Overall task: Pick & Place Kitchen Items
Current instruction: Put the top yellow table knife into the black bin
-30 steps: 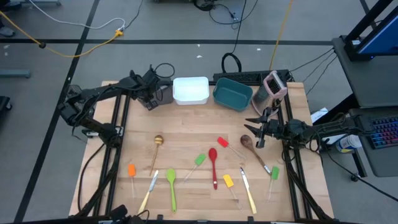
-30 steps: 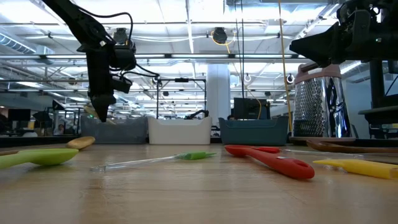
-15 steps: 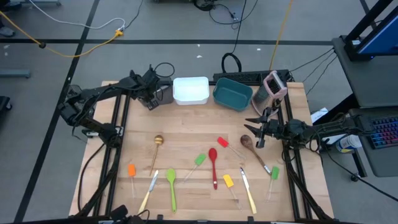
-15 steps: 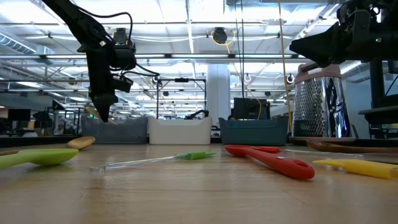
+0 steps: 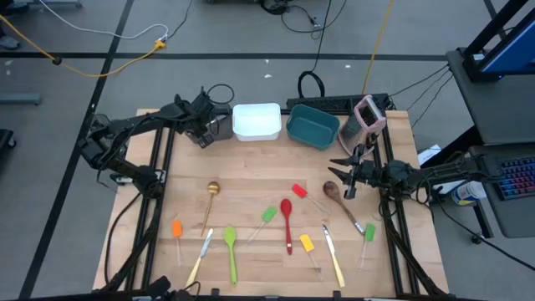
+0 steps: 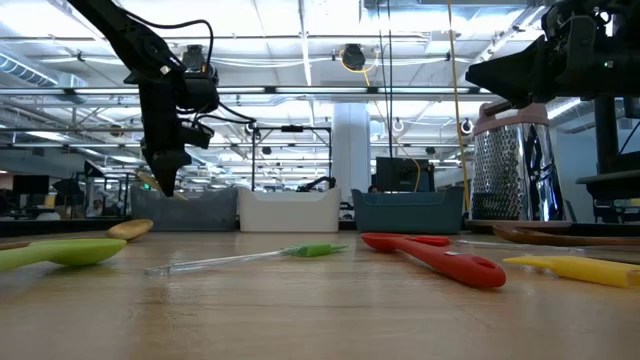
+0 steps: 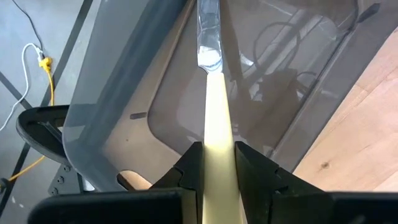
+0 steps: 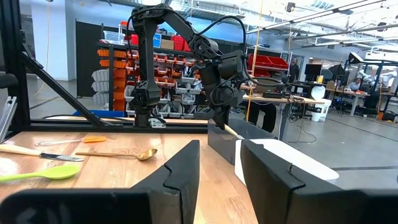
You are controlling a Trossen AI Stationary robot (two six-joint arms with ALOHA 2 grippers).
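A cream-handled knife with a steel blade (image 7: 211,118) is pinched between the jaws of the left gripper (image 5: 203,136), blade pointing down into the translucent brown-grey rectangular tub (image 5: 219,127) at the upper left of the high view; it is judged to be about to be dropped there, not yet let go. No other utensil can be made out for certain inside that tub, the white tub (image 5: 256,121) or the teal tub (image 5: 313,125).

Most of the work is judged still to be done. On the wooden surface (image 5: 251,180), in the lower half of the high view, are seen a gold spoon (image 5: 210,203), an orange-headed spatula (image 5: 177,235), a second cream-handled knife (image 5: 201,254), a green spoon (image 5: 231,252), a green-headed spatula (image 5: 263,221), a red spoon (image 5: 287,223), a red-headed spatula (image 5: 304,196), a yellow-headed spatula (image 5: 309,250), a wooden spoon (image 5: 341,203), a third knife (image 5: 333,255) and another green-headed spatula (image 5: 368,238).

The right gripper (image 5: 344,177) hangs at centre right above the wooden spoon, jaws spread, nothing held.
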